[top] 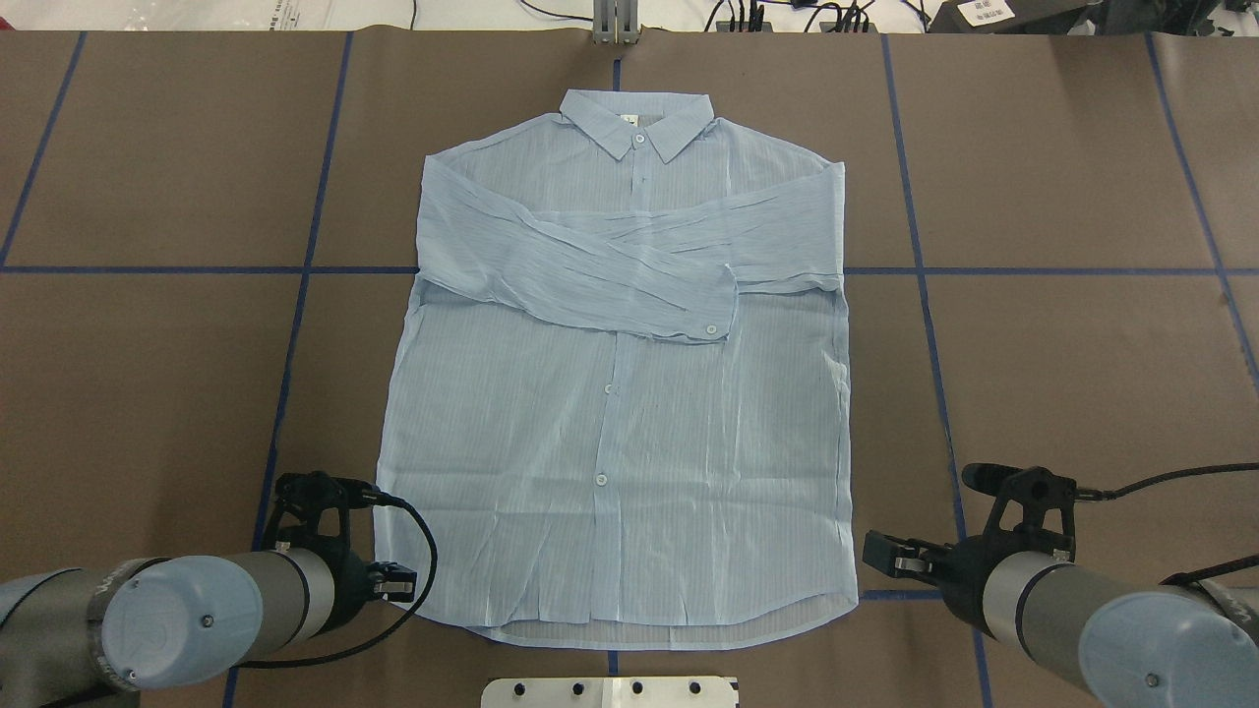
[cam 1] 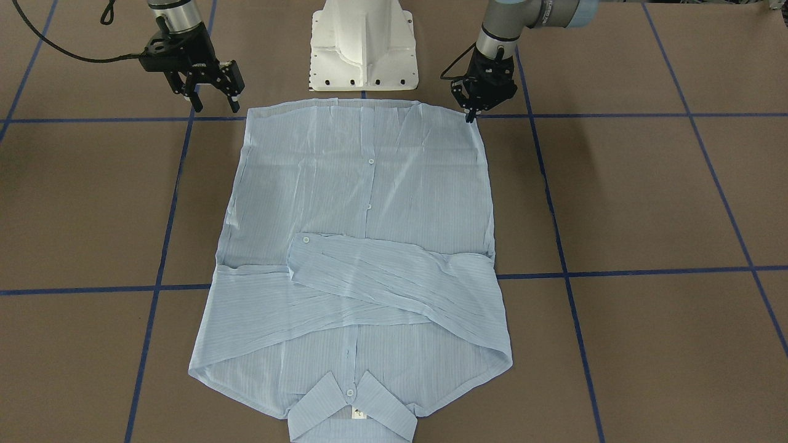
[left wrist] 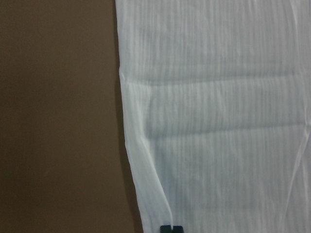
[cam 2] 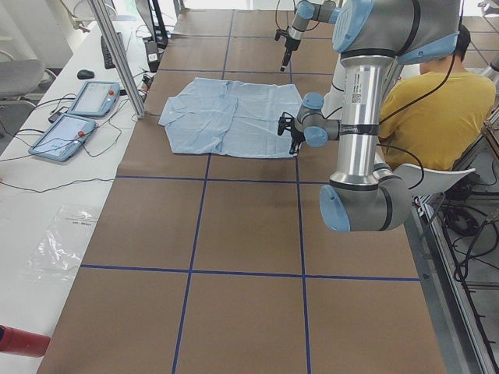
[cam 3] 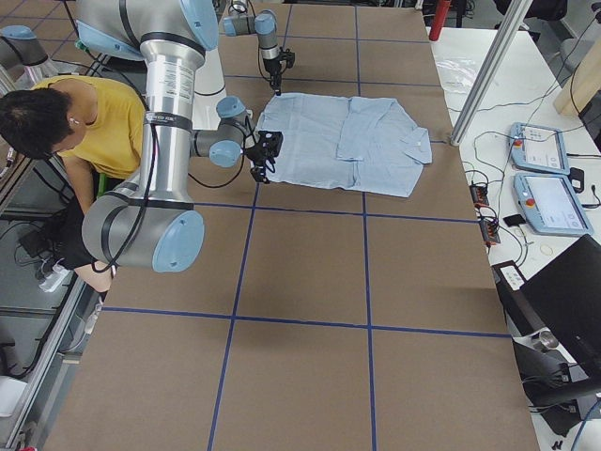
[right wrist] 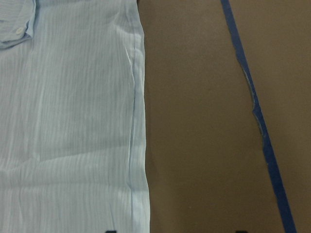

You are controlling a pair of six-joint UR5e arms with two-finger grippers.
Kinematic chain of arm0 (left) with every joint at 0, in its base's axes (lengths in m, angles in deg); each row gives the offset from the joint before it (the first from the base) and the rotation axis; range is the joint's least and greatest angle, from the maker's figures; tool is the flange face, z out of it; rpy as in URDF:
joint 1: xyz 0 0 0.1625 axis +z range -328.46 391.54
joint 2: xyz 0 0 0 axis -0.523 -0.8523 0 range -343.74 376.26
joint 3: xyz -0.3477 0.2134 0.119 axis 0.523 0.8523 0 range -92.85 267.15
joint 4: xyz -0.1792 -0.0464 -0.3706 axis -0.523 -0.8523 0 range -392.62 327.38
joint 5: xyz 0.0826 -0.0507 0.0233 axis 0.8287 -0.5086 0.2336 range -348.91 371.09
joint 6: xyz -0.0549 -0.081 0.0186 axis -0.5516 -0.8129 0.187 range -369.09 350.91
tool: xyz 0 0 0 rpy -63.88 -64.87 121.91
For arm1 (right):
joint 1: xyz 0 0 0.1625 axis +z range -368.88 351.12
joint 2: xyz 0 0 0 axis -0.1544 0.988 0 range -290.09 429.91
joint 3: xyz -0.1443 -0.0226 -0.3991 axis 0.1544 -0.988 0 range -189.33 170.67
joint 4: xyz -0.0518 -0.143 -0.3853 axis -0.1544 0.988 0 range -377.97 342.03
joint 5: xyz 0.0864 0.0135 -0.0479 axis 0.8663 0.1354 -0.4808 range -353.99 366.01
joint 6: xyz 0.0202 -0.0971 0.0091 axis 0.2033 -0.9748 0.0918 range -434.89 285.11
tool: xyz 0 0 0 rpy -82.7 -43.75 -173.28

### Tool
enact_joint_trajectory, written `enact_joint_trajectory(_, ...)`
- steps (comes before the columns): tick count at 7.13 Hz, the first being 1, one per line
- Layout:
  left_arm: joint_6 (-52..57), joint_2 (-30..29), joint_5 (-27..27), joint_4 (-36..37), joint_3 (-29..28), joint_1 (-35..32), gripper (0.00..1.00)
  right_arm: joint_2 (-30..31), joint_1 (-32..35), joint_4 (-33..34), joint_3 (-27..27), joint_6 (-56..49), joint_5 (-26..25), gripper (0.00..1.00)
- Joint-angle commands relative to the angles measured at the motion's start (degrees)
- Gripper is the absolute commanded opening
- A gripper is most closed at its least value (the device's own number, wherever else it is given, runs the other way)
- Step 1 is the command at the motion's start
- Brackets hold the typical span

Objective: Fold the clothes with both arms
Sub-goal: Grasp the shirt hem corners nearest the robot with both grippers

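Brown table (cam 1: 646,197), blue tape grid (cam 1: 615,271), shirt (cam 1: 369,184) flat, left gripper (cam 1: 471,117) tight on hem, right gripper (cam 1: 217,107) spread.

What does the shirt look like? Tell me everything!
The shirt is light blue, thin and a bit see-through, with fine stripes and wrinkles. It lies flat on the brown table, buttoned up, front up, its pointed collar far from the robot. Both long sleeves are folded across the chest, one over the other. Small pale buttons run down the middle. The left gripper, shut, sits at one hem corner; the open right gripper hangs beside the other.
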Motion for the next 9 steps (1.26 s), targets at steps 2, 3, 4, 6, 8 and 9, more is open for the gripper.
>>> enact_joint_trajectory(2, -0.1, -0.1, 2.4, -0.1, 0.2, 0.0, 0.0, -0.6, -4.2, 0.2, -1.1, 4.9, -4.3, 0.7)
enact_joint_trajectory(3, -0.1, -0.1, 2.5, -0.3, 0.2, 0.0, 0.0, -0.9, -5.5, -0.1, -2.5, 6.2, -6.2, 0.67)
enact_joint_trajectory(4, -0.1, -0.1, 2.9, -0.3, 0.2, 0.0, 0.0, -2.8, -6.8, -0.2, -3.9, 6.8, -7.9, 0.67)
enact_joint_trajectory(6, -0.1, -0.1, 4.0, -0.4, 0.3, 0.0, 0.0, -7.0, -7.8, 0.0, -8.0, 8.3, -10.4, 0.66)
enact_joint_trajectory(8, -0.1, -0.1, 4.0, -0.4, 0.4, 0.0, 0.0, -6.9, -8.8, 0.5, -8.2, 8.3, -11.2, 0.59)
enact_joint_trajectory(9, -0.1, 0.0, 4.0, -0.4, 0.5, 0.0, 0.0, -6.7, -9.2, 1.1, -8.3, 8.3, -11.5, 0.58)
